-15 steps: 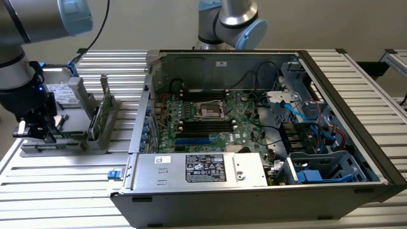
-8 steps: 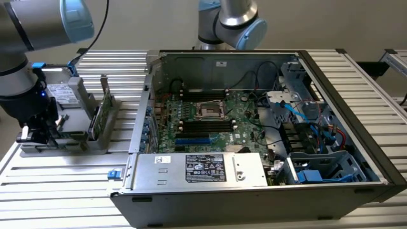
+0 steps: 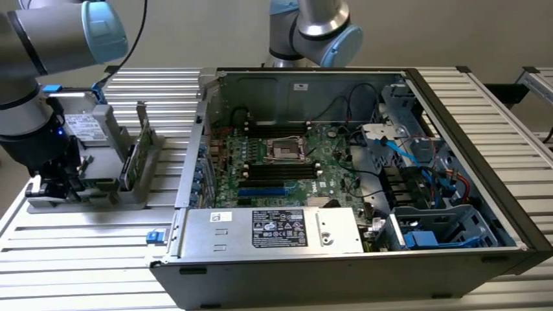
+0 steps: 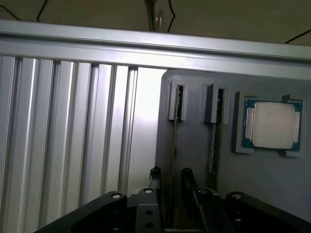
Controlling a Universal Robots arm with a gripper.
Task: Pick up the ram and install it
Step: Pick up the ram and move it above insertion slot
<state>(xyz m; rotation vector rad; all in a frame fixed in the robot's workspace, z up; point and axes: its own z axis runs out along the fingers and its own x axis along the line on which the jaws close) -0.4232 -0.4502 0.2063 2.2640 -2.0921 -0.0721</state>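
In the wrist view the ram (image 4: 174,145) shows edge-on as a thin strip standing in the end slot of a grey holder (image 4: 194,97). My gripper (image 4: 171,175) is open, with one black finger (image 4: 154,175) on each side of the strip and a small gap to it. In the exterior view the gripper (image 3: 54,184) is low over the holder (image 3: 103,194), at the exterior view's left of the open computer case (image 3: 346,259). The arm hides the ram there. Black memory slots (image 3: 276,170) lie on the motherboard inside the case.
A second board (image 4: 213,145) stands edge-on in the neighbouring slot, and a square silver processor chip (image 4: 272,124) lies beside it. A taller green card (image 3: 141,152) stands upright in the holder. Cables, a drive cage and a power supply (image 3: 276,228) crowd the case. A second arm (image 3: 315,29) stands behind it.
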